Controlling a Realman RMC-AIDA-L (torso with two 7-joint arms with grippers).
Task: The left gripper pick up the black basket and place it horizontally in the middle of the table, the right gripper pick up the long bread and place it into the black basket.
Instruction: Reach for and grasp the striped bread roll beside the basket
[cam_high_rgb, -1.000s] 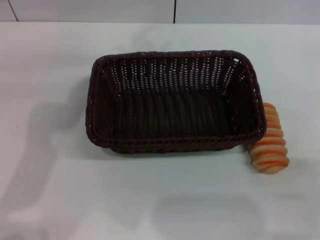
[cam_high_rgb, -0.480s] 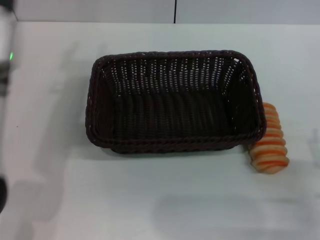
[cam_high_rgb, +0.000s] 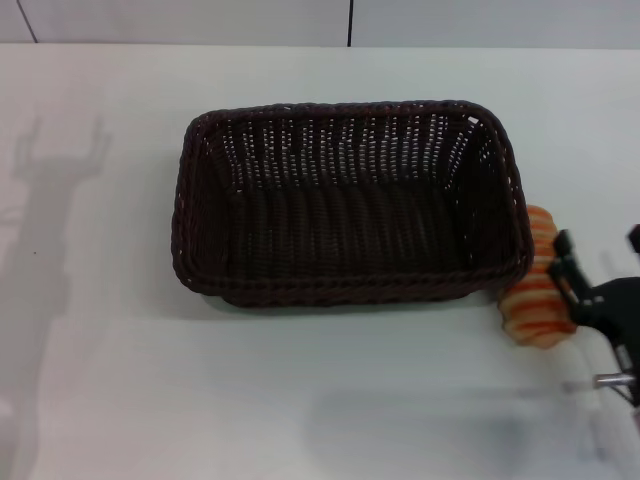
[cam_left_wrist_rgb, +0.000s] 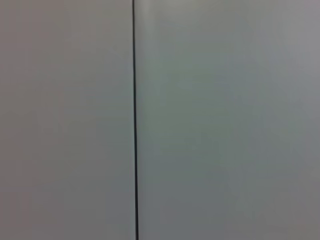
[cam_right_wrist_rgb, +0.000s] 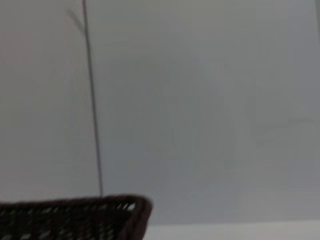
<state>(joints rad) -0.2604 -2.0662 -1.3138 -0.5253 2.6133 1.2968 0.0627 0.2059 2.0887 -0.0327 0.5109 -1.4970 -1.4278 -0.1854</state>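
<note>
The black basket (cam_high_rgb: 350, 200) lies lengthwise across the middle of the white table (cam_high_rgb: 300, 400), empty. Its corner also shows in the right wrist view (cam_right_wrist_rgb: 75, 217). The long bread (cam_high_rgb: 525, 305), tan with orange stripes, lies on the table against the basket's right end. My right gripper (cam_high_rgb: 598, 246) is at the right edge of the head view, right beside and slightly over the bread's right side, its two fingers spread apart and empty. My left gripper is out of view; only its shadow (cam_high_rgb: 55, 160) falls on the table at the far left.
A pale wall with a dark vertical seam (cam_high_rgb: 350, 22) stands behind the table; the left wrist view shows only this wall and its seam (cam_left_wrist_rgb: 134, 120).
The left arm, seen at the left edge half a second ago, has left the view. The right gripper has come in from the right, next to the bread.
</note>
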